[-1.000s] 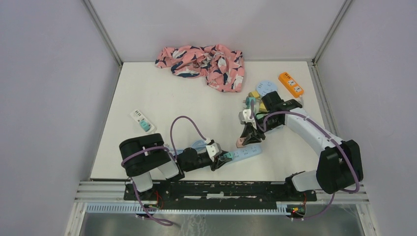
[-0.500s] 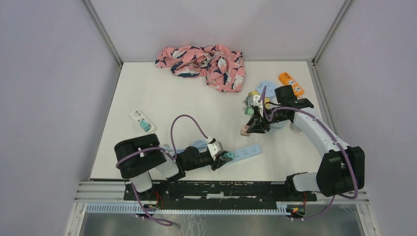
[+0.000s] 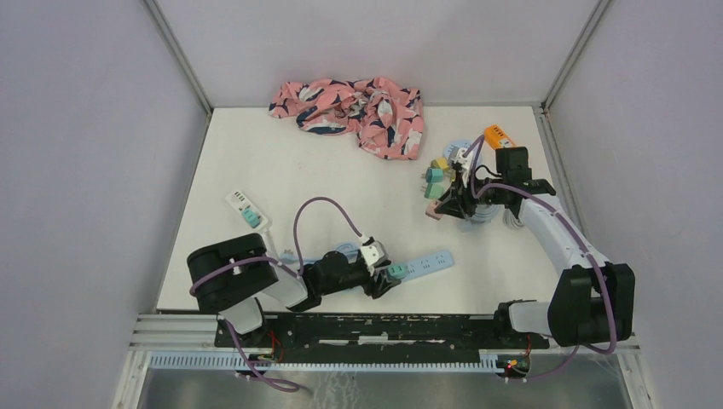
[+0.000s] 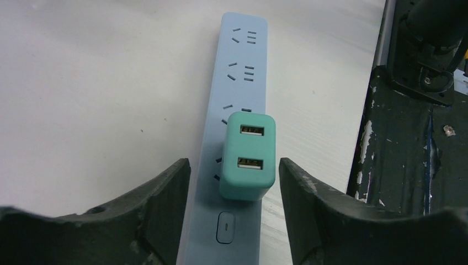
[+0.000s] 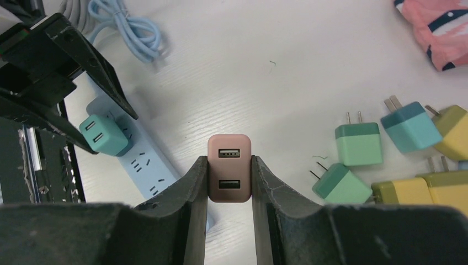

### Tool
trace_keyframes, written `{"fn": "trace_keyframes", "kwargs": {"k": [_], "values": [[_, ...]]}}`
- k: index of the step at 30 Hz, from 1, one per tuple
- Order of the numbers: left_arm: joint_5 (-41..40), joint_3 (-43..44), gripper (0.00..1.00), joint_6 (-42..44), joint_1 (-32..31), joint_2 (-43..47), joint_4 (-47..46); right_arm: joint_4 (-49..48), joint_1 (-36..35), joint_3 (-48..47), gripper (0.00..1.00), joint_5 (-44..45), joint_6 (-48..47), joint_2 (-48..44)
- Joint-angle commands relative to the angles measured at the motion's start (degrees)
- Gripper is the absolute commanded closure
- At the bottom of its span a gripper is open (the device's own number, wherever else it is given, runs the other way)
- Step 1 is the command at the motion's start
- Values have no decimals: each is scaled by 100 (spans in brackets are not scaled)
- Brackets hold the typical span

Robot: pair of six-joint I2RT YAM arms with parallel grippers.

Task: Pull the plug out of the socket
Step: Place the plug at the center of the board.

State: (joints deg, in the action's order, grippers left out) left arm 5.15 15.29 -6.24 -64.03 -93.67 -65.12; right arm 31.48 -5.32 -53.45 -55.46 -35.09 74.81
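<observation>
A light blue power strip (image 3: 424,264) (image 4: 238,83) lies near the table's front edge. A teal plug (image 3: 395,272) (image 4: 247,155) sits in its socket nearest the switch. My left gripper (image 3: 385,278) (image 4: 234,176) is open. Its fingers (image 4: 165,193) stand on either side of the teal plug with a gap on each side. My right gripper (image 3: 441,207) (image 5: 229,176) is shut on a pink plug (image 3: 434,210) (image 5: 229,168), held clear of the strip (image 5: 146,163) beside the loose plugs at the back right.
Loose green, teal and yellow plugs (image 5: 359,144) (image 3: 437,173) lie at the back right, next to an orange power strip (image 3: 503,145). A pink floral cloth (image 3: 354,106) is at the back. A small white strip (image 3: 245,207) lies at the left. A blue cable (image 5: 129,27) coils near my left arm.
My right gripper has carried the pink plug away from the blue strip toward the back right. My left gripper has opened off the teal plug.
</observation>
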Motion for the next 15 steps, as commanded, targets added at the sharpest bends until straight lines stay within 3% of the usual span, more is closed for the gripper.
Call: {"fn": "trace_keyframes", "kwargs": {"k": [1,5,11,15], "values": [[-203,30,29,-171,20,374,62,-1010,142,128,98,219,999,-228],[-300,9,22,-184,20,659,278,-1548,254,295,98,499,1525,-294],[-386,18,19,-185,31,1173,674,-2496,310,512,98,1511,2661,-281],[-476,-29,18,-169,31,1510,845,-2612,334,365,98,2125,3215,-56]]}}
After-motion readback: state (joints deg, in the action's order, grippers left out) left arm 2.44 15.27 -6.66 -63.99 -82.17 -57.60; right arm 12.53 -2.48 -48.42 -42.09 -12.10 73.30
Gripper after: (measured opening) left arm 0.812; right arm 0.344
